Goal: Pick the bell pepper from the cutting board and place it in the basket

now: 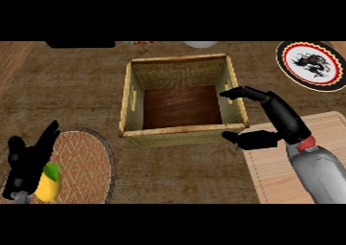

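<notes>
The square woven wicker basket stands in the middle of the brown table, and its dark wooden bottom lies bare: nothing is in it. The pale wooden cutting board lies at the right, partly under the right forearm, and the red bell pepper shows in part on it, at the right wrist.

The right hand hangs just beside the basket's right wall. Its fingers are spread above the rim, the thumb is low by the near corner, and nothing is between them.

Another fruit-like thing in view is a yellow piece with a green tip. It lies on the round woven reddish mat at the lower left, well apart from the basket. It is partly hidden by the left hand, which rests there with fingers straight and pointing up. This piece is not the pepper.

A round plate with a black, red and white pattern sits at the upper right.

Judging from this, the placing is not done. The pepper has first to be grasped, then carried over the rim and released inside.
</notes>
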You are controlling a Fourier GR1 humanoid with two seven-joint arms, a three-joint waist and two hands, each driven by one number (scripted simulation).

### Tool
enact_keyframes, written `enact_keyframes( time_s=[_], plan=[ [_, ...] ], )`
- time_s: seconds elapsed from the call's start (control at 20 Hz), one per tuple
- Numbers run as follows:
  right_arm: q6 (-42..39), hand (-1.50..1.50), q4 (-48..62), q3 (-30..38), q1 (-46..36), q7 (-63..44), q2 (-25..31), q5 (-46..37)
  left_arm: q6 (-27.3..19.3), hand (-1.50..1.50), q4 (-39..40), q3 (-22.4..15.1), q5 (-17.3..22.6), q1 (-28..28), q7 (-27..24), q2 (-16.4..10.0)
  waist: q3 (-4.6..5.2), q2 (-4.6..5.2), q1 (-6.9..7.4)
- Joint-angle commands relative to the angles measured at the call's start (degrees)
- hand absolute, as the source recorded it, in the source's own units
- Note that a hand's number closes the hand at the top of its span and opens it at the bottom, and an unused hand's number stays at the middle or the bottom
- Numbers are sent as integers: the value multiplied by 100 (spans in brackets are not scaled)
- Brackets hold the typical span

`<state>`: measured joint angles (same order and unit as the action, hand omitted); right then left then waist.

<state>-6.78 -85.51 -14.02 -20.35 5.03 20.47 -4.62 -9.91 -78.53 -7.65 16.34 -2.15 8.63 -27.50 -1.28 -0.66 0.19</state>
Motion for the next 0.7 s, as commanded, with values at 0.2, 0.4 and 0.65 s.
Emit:
enact_keyframes(
  time_s=[0.2,0.4,0.65],
  plan=[
    [624,-150,-473,-257,-424,-1401,1534,-2492,-30,0,181,-217,99,-341,312,403,183,-29,-263],
    [-381,-150,-1125,-289,-1080,-2488,2167,-2715,42,0,-16,-396,33,-435,421,480,181,-51,-216],
    [-2075,-150,-1862,-228,-1477,-3482,2788,-2115,63,0,-70,-263,45,-689,276,473,172,-50,-164]
  ],
)
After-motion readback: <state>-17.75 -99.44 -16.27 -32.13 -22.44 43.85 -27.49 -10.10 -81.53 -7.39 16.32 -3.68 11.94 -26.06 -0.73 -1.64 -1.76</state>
